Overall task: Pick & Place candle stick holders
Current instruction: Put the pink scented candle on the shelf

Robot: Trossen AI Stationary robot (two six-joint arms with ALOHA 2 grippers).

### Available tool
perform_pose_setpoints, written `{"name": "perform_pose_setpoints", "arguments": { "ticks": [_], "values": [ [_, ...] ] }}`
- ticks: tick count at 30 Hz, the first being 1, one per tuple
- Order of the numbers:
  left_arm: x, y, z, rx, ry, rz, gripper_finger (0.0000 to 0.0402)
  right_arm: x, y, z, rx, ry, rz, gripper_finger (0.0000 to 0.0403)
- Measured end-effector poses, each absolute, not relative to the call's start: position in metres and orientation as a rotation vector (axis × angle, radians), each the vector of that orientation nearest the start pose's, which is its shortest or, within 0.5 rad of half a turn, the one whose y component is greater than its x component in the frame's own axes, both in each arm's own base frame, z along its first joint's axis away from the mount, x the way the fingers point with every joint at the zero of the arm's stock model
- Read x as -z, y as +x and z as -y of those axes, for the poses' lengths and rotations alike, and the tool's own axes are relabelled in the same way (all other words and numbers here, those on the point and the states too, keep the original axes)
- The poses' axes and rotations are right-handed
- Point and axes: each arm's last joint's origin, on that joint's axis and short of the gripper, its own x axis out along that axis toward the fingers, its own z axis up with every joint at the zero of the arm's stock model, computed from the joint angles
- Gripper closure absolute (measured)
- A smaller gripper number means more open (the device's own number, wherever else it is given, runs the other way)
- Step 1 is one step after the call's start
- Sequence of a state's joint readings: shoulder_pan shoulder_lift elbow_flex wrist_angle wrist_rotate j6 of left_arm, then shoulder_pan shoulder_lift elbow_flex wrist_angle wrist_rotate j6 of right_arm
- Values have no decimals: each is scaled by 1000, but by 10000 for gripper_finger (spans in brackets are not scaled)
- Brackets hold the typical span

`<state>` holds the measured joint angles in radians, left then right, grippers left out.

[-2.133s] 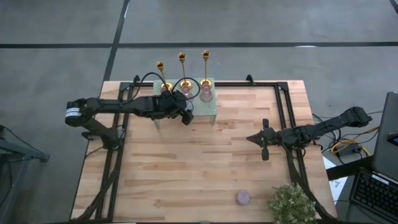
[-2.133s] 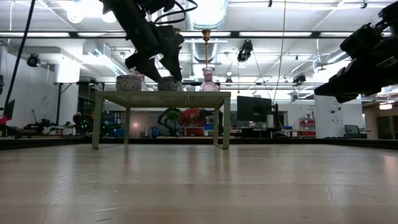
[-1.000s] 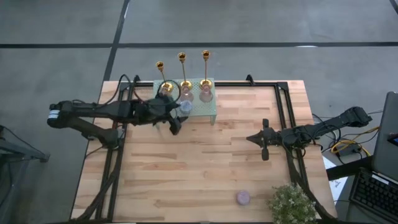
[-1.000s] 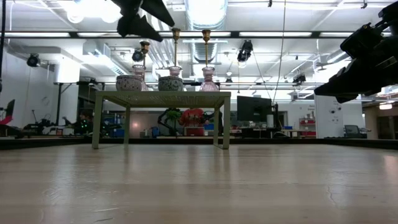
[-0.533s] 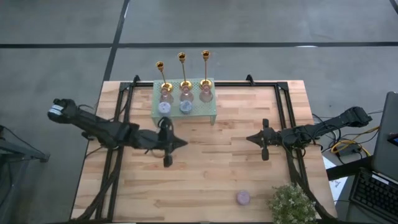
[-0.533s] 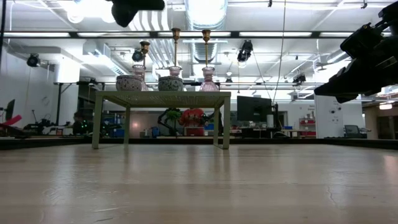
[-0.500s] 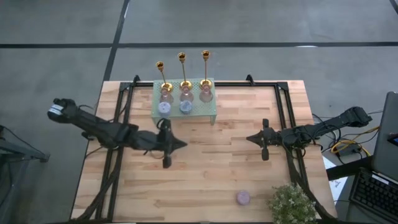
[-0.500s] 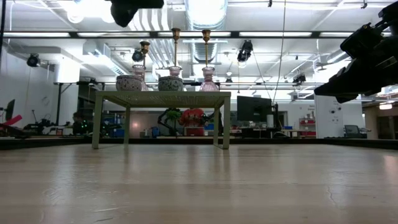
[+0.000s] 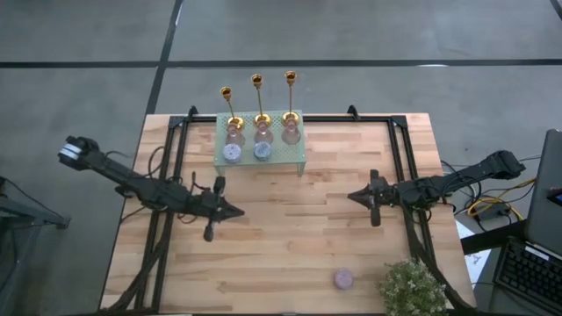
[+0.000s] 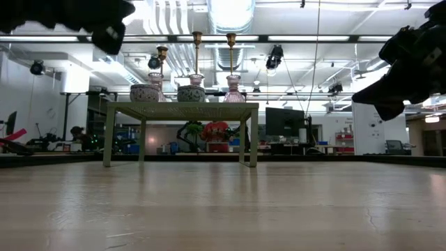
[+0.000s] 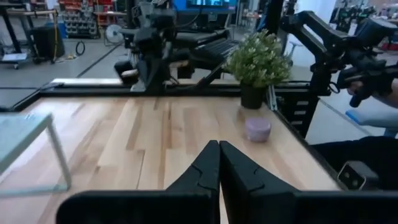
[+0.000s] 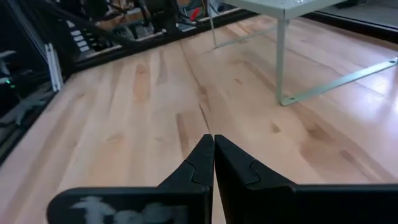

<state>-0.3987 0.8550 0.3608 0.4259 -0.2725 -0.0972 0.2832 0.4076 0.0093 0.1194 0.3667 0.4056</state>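
high view: last purple holder [image 9: 342, 279] beside the plant [image 9: 411, 288] looks small, rigid, likely smooth; grasp across its rim; left gripper [image 9: 211, 224] clenched, empty.

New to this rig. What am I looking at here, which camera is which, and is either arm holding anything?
Two dark robot arms work at a wooden table. One picture looks straight down on it, one looks level across it from table height, and one camera rides on each wrist, looking past that arm's own pincer. At the far edge stands a pale green rack carrying three gold candlesticks, three pinkish glass holders and two small blue holders. A third small purple holder sits on the table near the front edge beside a potted plant. The left pincer and the right pincer hover over the table on either side, both shut and empty.
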Motion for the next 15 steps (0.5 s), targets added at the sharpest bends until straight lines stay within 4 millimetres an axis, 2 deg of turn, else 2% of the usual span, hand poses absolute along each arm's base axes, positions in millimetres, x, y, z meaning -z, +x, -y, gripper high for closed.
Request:
{"name": "perform_pose_setpoints", "arguments": {
  "ticks": [4,9,13,15],
  "values": [
    [-209,158,58,123,-107,-43,390,-144,117,-24,115,340,-225,394],
    [-186,145,53,129,-108,-37,387,-150,118,-24,103,525,-164,394],
    [-175,139,51,142,-97,-32,386,-153,119,-25,87,601,-136,394],
    [-171,136,50,150,-82,-13,386,-157,119,-27,4,620,-125,394]
  ]
}}
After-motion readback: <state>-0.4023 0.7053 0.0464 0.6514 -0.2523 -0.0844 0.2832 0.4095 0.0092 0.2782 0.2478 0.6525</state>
